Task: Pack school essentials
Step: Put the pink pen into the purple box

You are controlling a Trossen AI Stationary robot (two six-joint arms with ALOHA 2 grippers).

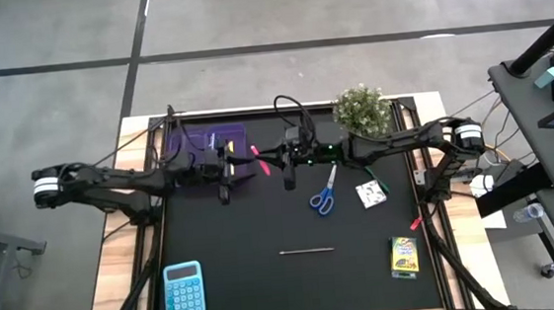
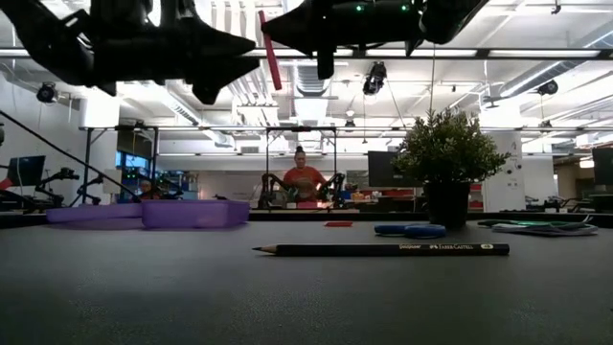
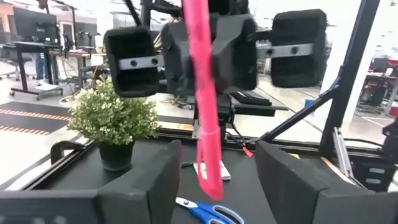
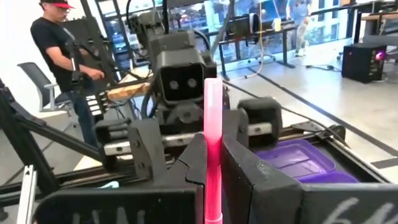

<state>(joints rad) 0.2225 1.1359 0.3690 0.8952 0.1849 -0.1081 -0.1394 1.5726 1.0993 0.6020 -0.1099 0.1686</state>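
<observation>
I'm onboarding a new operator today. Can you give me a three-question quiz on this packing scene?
1. True or false: the right end effector is shut on the pink pen.
2. Which lies nearest the table's front edge in the high view? A) blue-handled scissors B) teal calculator C) potted plant
3. Fill in: the left end effector faces the pen with its fingers ____.

Key: 1 true; 2 B; 3 open

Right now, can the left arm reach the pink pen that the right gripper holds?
Probably yes. The left gripper is open and faces the pink pen, which the right gripper holds up above the table, and nothing stands between them.
</observation>
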